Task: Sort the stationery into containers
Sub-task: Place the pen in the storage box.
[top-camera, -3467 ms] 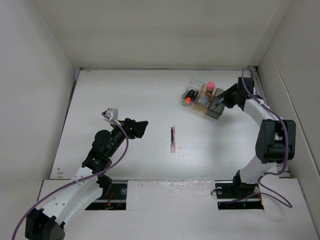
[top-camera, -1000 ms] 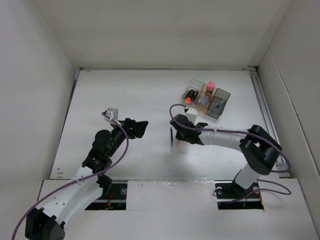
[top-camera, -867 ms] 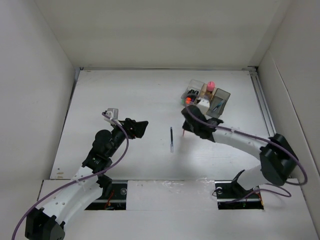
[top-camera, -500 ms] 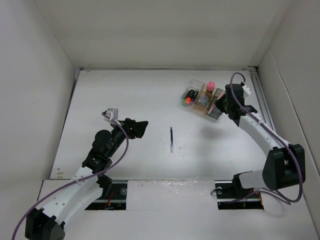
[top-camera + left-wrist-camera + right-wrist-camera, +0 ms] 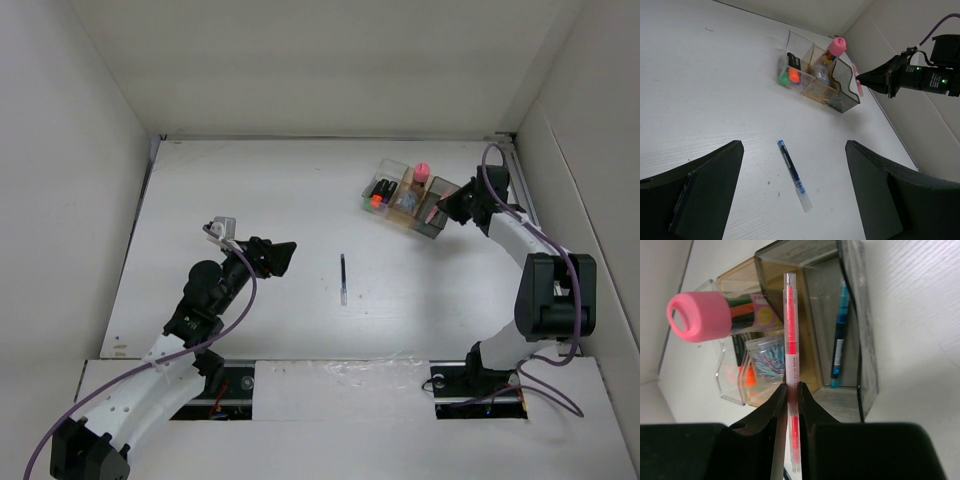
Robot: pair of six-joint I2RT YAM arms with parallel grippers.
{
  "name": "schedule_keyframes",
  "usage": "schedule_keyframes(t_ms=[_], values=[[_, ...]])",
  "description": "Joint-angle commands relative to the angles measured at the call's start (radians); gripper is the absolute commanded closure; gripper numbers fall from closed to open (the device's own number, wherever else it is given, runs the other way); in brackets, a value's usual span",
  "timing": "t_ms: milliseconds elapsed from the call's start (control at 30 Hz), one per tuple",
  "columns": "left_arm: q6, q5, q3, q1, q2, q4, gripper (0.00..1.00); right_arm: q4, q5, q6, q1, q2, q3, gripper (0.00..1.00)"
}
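The right tool [image 5: 791, 396] is gripping the pink pen [image 5: 790, 340] just beside the dark grey box [image 5: 861, 315], which is holding a teal pen [image 5: 839, 345]. The tan box [image 5: 775, 270] is carrying the pink-capped bottle [image 5: 702, 317] and jar [image 5: 766, 360]; the clear box [image 5: 727, 377], markers [image 5: 792, 67]. The left tool [image 5: 792, 192] is hanging open.

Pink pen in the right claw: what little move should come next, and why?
Probably nudge the right gripper on until the pink pen hangs squarely over the dark grey box. The pen is clamped and its tip seems only at that box's edge; a blue pen already lies inside.
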Motion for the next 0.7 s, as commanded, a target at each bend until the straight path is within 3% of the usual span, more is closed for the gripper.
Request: schedule_keyframes(t_ms=[0, 300, 400, 667], values=[[0.008, 0.011, 0.045, 0.003, -0.011, 0.034, 0.20, 0.089, -0.084, 0.007, -0.016, 0.000, 0.018, 1.00], [0.008, 0.011, 0.045, 0.003, -0.001, 0.034, 0.20, 0.099, -0.084, 0.027, -0.035, 0.034, 0.018, 1.00], [0.008, 0.011, 0.045, 0.003, -0.001, 0.034, 0.20, 0.099, -0.084, 0.036, -0.035, 0.043, 0.029, 0.96], [0.008, 0.011, 0.036, 0.003, -0.001, 0.045, 0.20, 0.099, -0.063, 0.056, -0.044, 0.031, 0.038, 0.66]])
